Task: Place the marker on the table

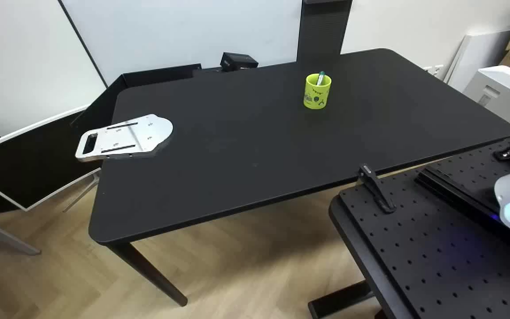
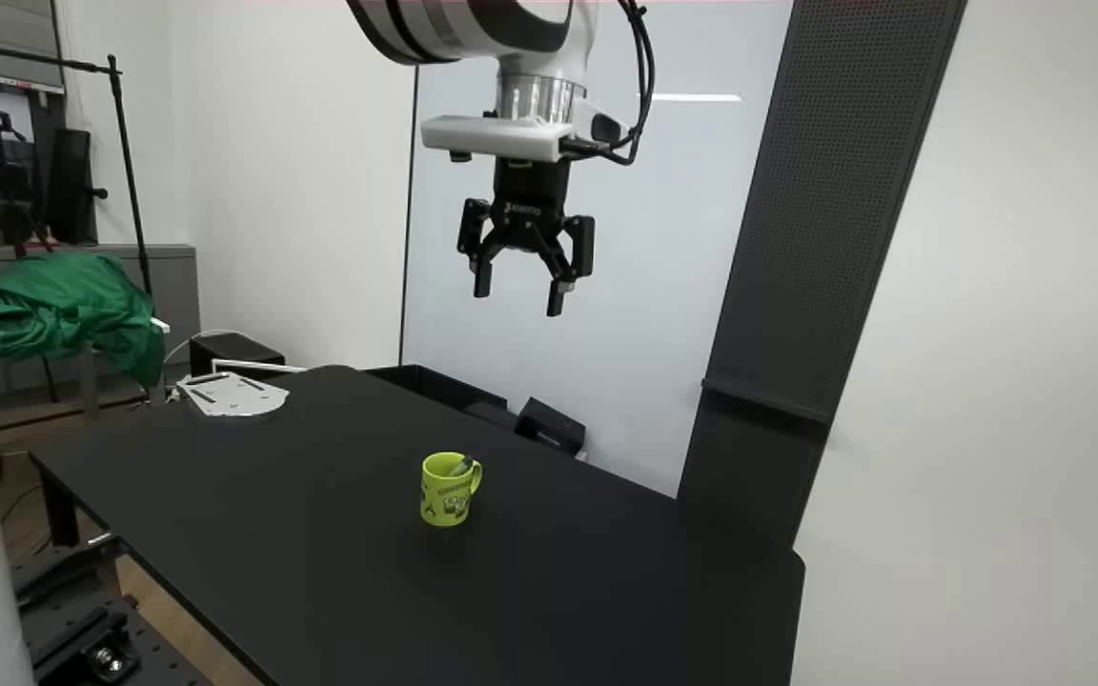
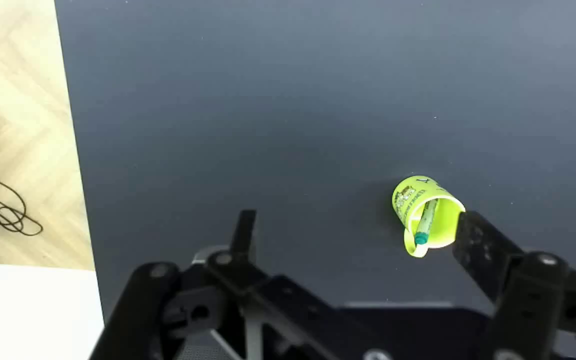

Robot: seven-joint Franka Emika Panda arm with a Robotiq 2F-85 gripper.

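- The gripper (image 2: pixel 518 293) hangs from the arm (image 2: pixel 554 62), pointing down, in the upper middle of an exterior view, well above the table (image 2: pixel 339 572) and apart from the cup (image 2: pixel 444 497). Its fingers (image 2: pixel 556 300) are spread, and the white panel (image 2: pixel 649 257) shows through the gap.
- In the wrist view the fingers reach in from the bottom, blurred, one near the lower middle of the frame and one at lower right, wide of each other. The lower-right finger meets the cup's outline in that frame.
- The marker (image 3: pixel 426 222) is inside the cup, tilted, right of centre in the wrist view; its green end is up at the rim, just beside the handle (image 3: pixel 412 245).
- The cup, lime green with dark drawings, stands upright on the table in both exterior views.
- The table is matte black; in the wrist view its edge runs down the left side, beside pale wood floor (image 3: pixel 23 105).
- A white plate (image 1: pixel 127 136) lies across the table's edge at the left of an exterior view, its slotted end jutting past.
- A black perforated board (image 1: pixel 436 266) takes up the lower right of an exterior view. A bracket (image 1: pixel 376 189) lies at its corner, near the table; whether those two touch, I cannot tell.
- A green cloth (image 2: pixel 72 310) hangs at the left of an exterior view.
- A thin black cable (image 3: pixel 14 216) lies looped on the floor, left in the wrist view.
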